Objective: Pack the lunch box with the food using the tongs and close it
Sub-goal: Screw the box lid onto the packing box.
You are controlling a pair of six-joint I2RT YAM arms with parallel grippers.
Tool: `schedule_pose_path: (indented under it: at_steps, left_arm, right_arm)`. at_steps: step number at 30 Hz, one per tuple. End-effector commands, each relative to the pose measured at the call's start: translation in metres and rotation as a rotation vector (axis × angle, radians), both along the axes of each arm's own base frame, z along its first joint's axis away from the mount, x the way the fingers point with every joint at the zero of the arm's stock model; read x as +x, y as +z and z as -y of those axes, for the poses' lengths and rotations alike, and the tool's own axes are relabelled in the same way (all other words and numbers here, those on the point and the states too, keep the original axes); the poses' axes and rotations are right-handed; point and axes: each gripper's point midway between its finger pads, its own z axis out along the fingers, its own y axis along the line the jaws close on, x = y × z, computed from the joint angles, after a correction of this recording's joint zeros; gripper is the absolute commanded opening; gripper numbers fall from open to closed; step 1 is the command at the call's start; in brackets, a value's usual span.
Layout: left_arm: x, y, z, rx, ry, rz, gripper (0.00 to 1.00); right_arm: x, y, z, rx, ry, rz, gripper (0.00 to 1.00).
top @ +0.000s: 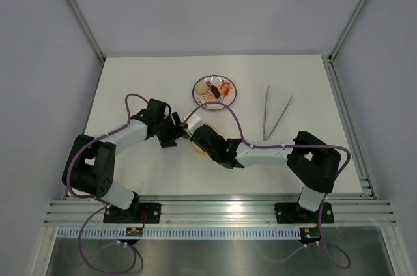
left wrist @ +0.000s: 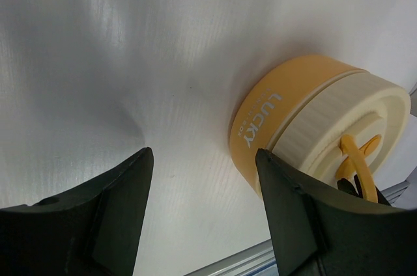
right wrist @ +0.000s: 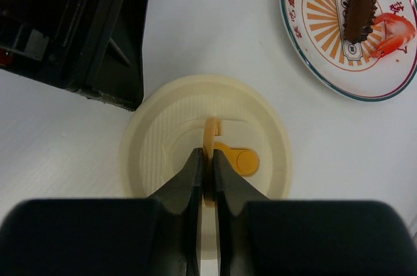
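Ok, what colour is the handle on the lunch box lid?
The handle is orange-yellow on the cream lid; right wrist view shows it best.

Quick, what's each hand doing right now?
Left hand: open, holding nothing, beside the lunch box.
Right hand: closed on the lid's yellow tab.

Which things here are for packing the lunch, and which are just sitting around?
For the job:
- lunch box, with its lid on
- food
- tongs, lying on the table

Just there:
- plate, which only holds the food
- metal rail at the near edge
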Motion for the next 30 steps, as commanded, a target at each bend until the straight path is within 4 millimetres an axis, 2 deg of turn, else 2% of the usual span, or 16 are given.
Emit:
schedule_pose_path:
  at_steps: [1,5,8,13,18,20,24,25,27,28,29,30]
  left_arm:
    - [0.005,0.007,0.005,-0.024,-0.004,0.026,0.67]
    - [0.007,0.01,0.002,-0.009,0.005,0.038,0.67]
    - [0.008,0.01,0.002,-0.011,0.004,0.04,0.68]
    - [0.011,-0.001,0.004,-0.013,0.017,0.023,0.67]
    - [0.033,0.005,0.001,0.003,0.068,0.059,0.67]
    - [0.046,0.009,-0.008,0.018,0.115,0.086,0.64]
    - [0.063,0.019,-0.009,0.002,0.137,0.104,0.5]
    - [0.066,0.021,-0.008,-0.003,0.137,0.107,0.39]
    - [0.073,0.019,-0.005,-0.006,0.131,0.1,0.25]
    - [0.073,0.017,-0.002,-0.014,0.12,0.084,0.09]
    - [0.072,0.007,0.001,-0.013,0.108,0.049,0.01]
    - [0.076,0.008,0.006,-0.027,0.094,0.048,0.0]
  right_arm:
    - [-0.011,-0.037,0.017,-0.078,-0.063,-0.069,0.0]
    - [-0.006,-0.033,0.021,-0.026,-0.148,-0.061,0.0]
    - [-0.007,-0.036,0.019,-0.021,-0.149,-0.069,0.0]
    - [-0.007,-0.039,0.018,-0.026,-0.144,-0.074,0.0]
    - [-0.013,-0.041,0.016,-0.028,-0.115,-0.097,0.0]
    - [-0.016,-0.041,0.014,-0.022,-0.084,-0.112,0.0]
    - [-0.033,-0.041,0.009,0.0,0.03,-0.154,0.0]
    - [-0.037,-0.041,0.008,0.012,0.048,-0.165,0.0]
    - [-0.041,-0.038,0.007,0.009,0.093,-0.158,0.0]
    - [-0.041,-0.036,0.007,0.012,0.102,-0.158,0.0]
    - [-0.044,-0.037,0.006,0.008,0.121,-0.16,0.0]
    - [-0.045,-0.036,0.007,0.008,0.125,-0.16,0.0]
